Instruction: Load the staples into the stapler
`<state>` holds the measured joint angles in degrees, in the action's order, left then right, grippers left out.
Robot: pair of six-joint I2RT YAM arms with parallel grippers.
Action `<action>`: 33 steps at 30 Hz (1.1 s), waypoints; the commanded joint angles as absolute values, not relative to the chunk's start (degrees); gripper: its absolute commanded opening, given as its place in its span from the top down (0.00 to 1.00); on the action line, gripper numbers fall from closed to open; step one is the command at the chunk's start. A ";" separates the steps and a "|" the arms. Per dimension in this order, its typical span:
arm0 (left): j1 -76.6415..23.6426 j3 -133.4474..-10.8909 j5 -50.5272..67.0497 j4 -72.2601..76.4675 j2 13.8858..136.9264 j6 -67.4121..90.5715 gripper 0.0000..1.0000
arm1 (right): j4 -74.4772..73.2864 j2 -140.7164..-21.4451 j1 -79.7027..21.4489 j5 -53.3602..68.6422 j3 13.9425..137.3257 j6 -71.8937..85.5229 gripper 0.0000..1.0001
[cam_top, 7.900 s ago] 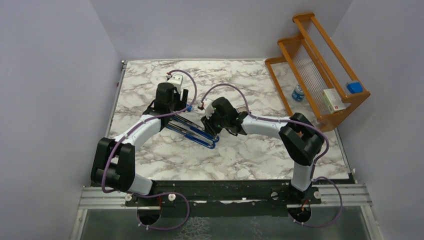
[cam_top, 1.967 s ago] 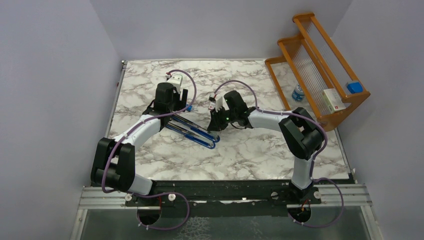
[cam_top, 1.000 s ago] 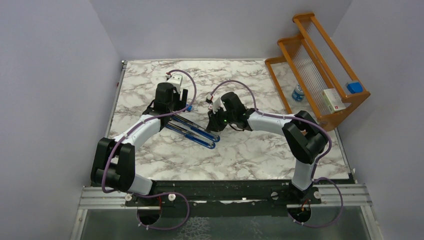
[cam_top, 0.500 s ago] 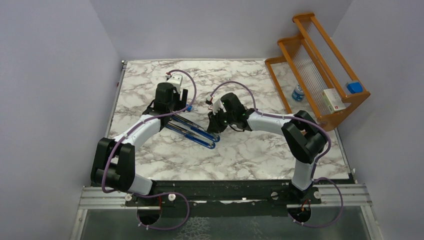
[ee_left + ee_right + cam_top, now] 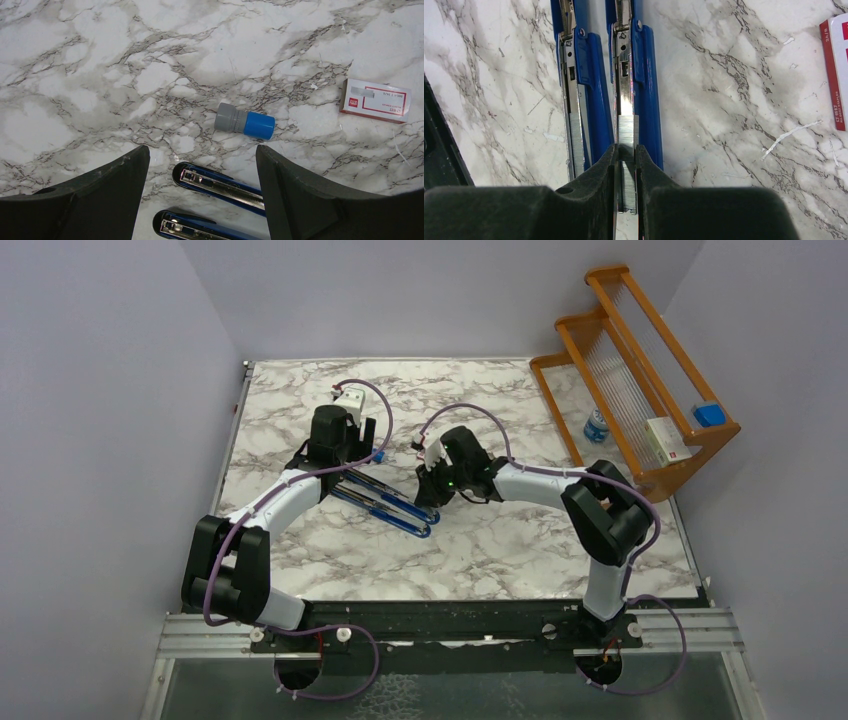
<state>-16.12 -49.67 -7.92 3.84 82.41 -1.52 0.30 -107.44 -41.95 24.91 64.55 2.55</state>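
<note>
A strip of staples [image 5: 627, 132] is clamped in the right gripper [image 5: 626, 165] and lined up along the open channel of the blue stapler [image 5: 646, 90], apparently for sliding in, while the left gripper [image 5: 201, 150] hovers open and empty above the table near the stapler's other end.

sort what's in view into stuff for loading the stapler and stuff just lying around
For the job: open blue metal stapler; silvery staple strip in the right hand; white red-labelled staple box.
Just lying about: grey blue-capped cylinder; wooden rack.
</note>
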 commanded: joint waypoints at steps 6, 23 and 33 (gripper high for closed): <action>-15.75 -48.53 -6.42 5.70 80.79 -1.10 0.19 | -0.90 -109.37 -42.28 26.37 66.87 1.46 0.82; -15.82 -48.43 -6.41 5.64 80.65 -1.18 0.19 | -1.13 -108.64 -42.28 25.16 66.23 1.47 0.79; -15.75 -48.47 -6.42 5.66 80.60 -1.18 0.19 | -1.71 -107.68 -42.28 20.62 66.18 3.02 0.79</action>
